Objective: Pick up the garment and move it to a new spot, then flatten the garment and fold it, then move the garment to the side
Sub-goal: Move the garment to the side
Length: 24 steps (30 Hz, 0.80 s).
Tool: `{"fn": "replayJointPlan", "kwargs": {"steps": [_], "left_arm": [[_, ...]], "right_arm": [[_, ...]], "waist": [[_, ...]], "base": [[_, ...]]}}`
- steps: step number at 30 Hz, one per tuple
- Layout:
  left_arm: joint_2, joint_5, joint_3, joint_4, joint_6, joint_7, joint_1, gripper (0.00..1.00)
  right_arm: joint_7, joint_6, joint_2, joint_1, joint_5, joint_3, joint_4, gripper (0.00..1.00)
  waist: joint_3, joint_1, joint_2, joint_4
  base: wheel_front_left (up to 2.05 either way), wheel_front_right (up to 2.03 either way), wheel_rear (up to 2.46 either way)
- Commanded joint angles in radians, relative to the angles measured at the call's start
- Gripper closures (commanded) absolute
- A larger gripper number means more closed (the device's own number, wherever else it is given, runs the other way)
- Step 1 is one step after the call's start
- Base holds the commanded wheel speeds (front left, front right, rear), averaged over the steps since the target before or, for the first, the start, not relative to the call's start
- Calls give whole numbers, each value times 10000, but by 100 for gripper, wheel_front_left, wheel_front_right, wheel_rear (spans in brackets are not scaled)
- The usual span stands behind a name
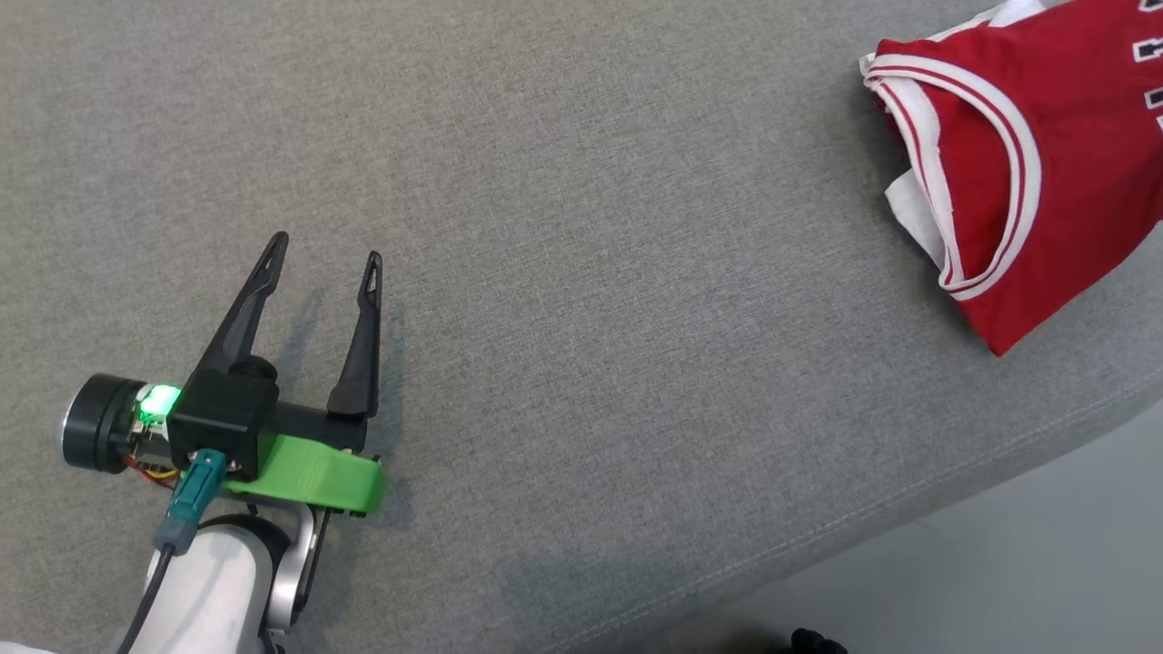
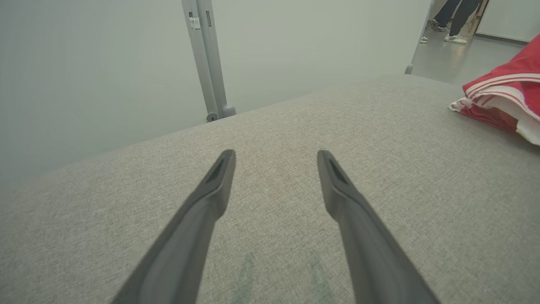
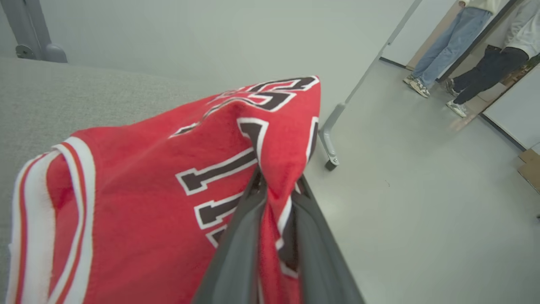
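The garment (image 1: 1027,163) is a red jersey with white trim and dark lettering, folded at the far right of the grey surface (image 1: 581,272). In the left wrist view the jersey (image 2: 506,101) lies at the right edge. My left gripper (image 1: 323,263) rests low over the surface at the lower left, open and holding nothing; its fingers (image 2: 341,190) spread wide over bare fabric. My right gripper (image 3: 276,185) is shut on a raised fold of the jersey (image 3: 147,219), pinching cloth between both fingers.
The grey cushion's seamed front edge (image 1: 863,518) runs diagonally at the lower right, with pale floor (image 1: 1045,563) beyond. A grey metal post (image 2: 206,59) stands behind the surface. Legs of people (image 3: 443,46) stand on the floor at the far right.
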Motion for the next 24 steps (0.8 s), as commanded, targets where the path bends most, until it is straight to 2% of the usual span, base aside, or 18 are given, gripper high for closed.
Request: {"fn": "replayJointPlan", "kwargs": {"steps": [1, 2, 3, 7, 12, 20, 24], "left_arm": [[94, 42, 8, -28, -54, 2, -222, 0], [107, 47, -4, -33, -63, 1, -264, 0], [96, 56, -25, -45, -71, 8, -307, 0], [93, 57, -52, 18, -4, 22, -411, 0], [10, -54, -82, 184, 45, -84, -329, 0], [-234, -486, 52, 565, 217, -576, 252, 0], [-385, -748, 172, 785, 317, -851, 592, 0]], "right_arm": [[-38, -19, 173, -102, 125, -114, 475, 62], [-40, -17, 265, -218, 157, -222, 699, 21], [-41, -19, 309, -318, 192, -349, 940, 0], [-41, -19, 624, -312, 83, -733, 1553, 0], [-40, -19, 938, 91, -153, -1575, 1268, 0], [-41, -18, 2033, 1868, -1140, -3569, -1005, 0], [-41, -18, 2853, 2926, -1672, -3933, -2403, 0]], "waist": [[431, 0, -1, 158], [481, 0, -1, 182], [519, 0, -1, 209], [546, 0, -1, 235], [257, 0, -1, 186], [-901, 0, -1, 346], [-1541, 0, -1, 632]], "base": [[0, 0, 0], [0, 0, 0], [0, 0, 0], [0, 0, 0], [0, 0, 0], [0, 0, 0], [0, 0, 0]]}}
